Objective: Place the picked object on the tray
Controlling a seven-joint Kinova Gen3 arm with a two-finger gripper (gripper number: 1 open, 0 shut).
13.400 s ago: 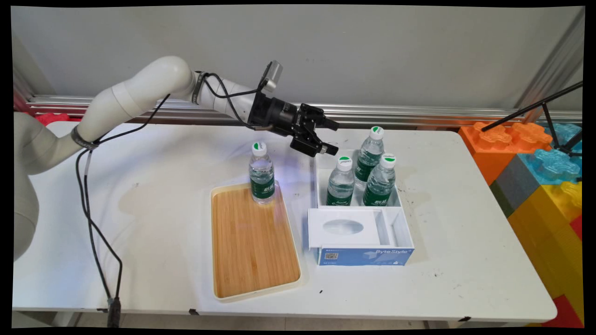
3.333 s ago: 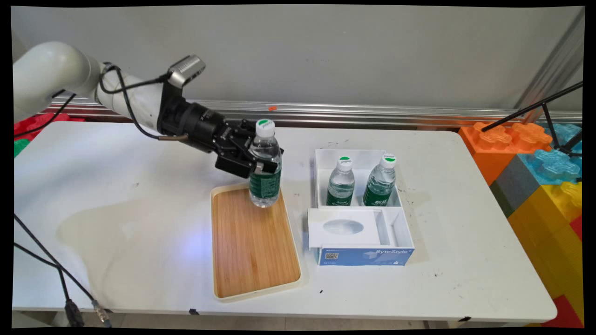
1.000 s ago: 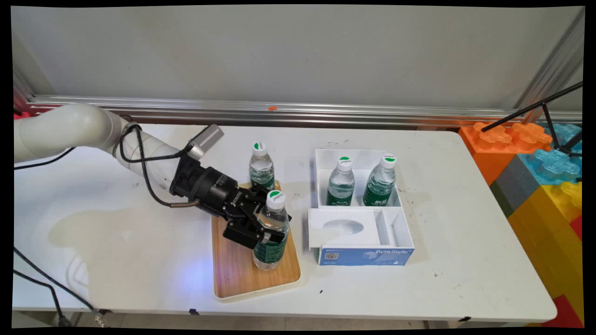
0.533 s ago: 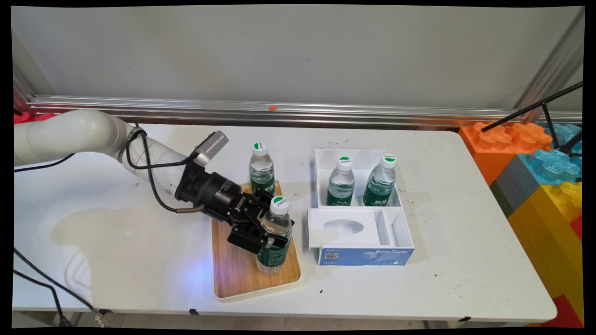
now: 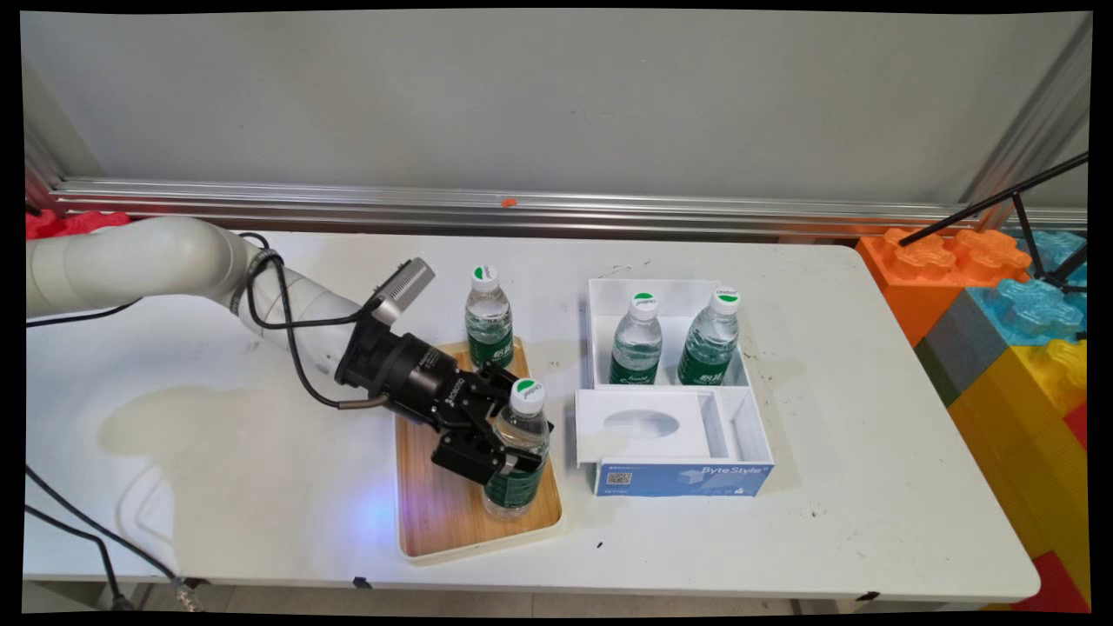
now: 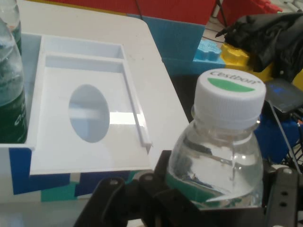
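Nearest to us, on the wooden tray [image 5: 452, 513] with its cream rim, we see the black gripper [image 5: 509, 452] closed around the body of a water bottle [image 5: 516, 456] with a green label and a white cap marked with green. The bottle stands upright over the tray's near right part, its base at or just above the wood; we cannot tell whether it touches. The fingers [image 5: 469, 456] clamp it at the label, one on each side. In the hand view the same bottle [image 6: 222, 156] fills the lower right, its cap facing us, gripped by the black linkage [image 6: 142, 198] at the bottom edge.

Just right of the tray sits a white box [image 5: 756, 435] with a blue front, split into compartments. Its near compartment carries a white insert [image 5: 643, 426] with an oval opening, which the hand view also shows [image 6: 90, 113]. In its far compartment two more bottles stand upright side by side, one on the left [image 5: 636, 341] and one on the right [image 5: 711, 339].

At the tray's far end another bottle [image 5: 488, 318] stands upright, well apart from the gripped one.

The white arm [image 5: 174, 261] reaches in from the left, black cables [image 5: 287, 348] looping from it. Everything rests on the white table [image 5: 869, 452]. Beyond the table's right edge lie large coloured building blocks [image 5: 1000, 304].
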